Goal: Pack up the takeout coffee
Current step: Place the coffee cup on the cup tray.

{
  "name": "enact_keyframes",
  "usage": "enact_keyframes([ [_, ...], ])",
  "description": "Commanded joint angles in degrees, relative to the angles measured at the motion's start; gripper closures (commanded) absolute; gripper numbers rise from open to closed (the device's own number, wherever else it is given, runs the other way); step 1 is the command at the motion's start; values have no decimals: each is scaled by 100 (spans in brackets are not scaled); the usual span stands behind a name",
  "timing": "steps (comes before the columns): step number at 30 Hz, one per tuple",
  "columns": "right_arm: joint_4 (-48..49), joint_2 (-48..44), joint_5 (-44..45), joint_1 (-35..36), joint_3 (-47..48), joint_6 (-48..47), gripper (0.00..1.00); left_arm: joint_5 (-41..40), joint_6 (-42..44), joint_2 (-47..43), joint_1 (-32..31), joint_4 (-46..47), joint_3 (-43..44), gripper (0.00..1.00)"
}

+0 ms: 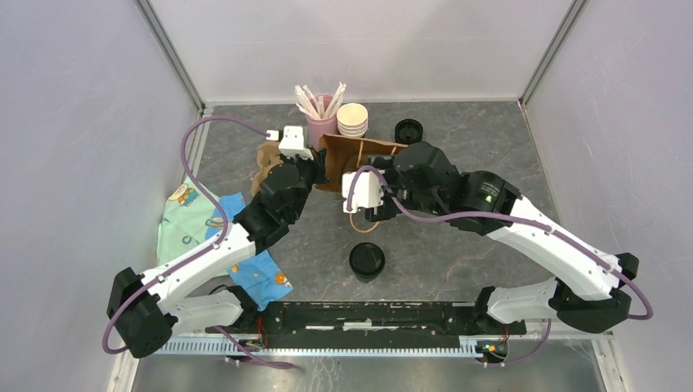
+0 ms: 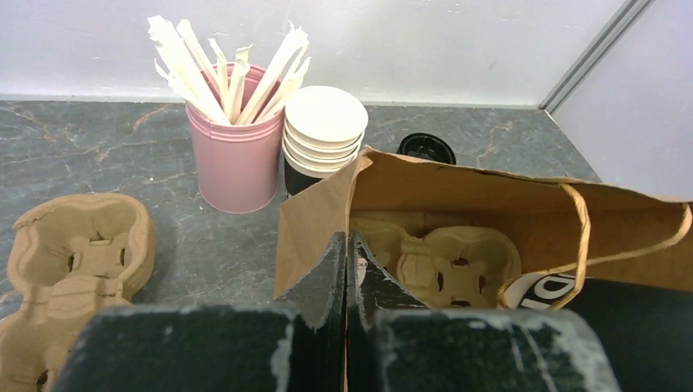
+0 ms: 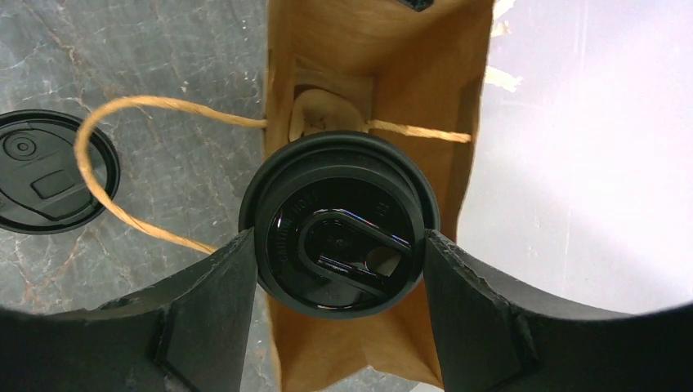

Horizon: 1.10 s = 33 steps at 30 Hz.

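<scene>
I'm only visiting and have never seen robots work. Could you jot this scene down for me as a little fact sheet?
left fingers: pinched shut on the edge of the brown bag
right fingers: gripping a lidded coffee cup at the bag's mouth
inside the bag: a cardboard cup tray
on the table: second lidded cup, spare tray, pink pot of stirrers, stack of cups

Overhead looks down on everything — both close wrist views share the bag.
</scene>
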Motion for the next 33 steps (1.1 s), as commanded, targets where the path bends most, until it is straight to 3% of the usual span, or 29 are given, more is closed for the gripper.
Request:
enact_keyframes([
  [1, -59, 103, -192, -10, -96, 139, 100, 75, -231, -250, 8, 397, -122, 98],
  [14, 709, 77, 573, -5, -1089, 159, 100, 964, -746, -713, 8, 406, -919, 98],
  [25, 2120, 96, 800, -24, -1864, -658, 100, 1341, -1107, -758, 8, 26, -870, 98],
  [33, 1187, -5, 559, -460, -1456, -902, 100, 1388, -1209, -808, 8, -165, -873, 98],
])
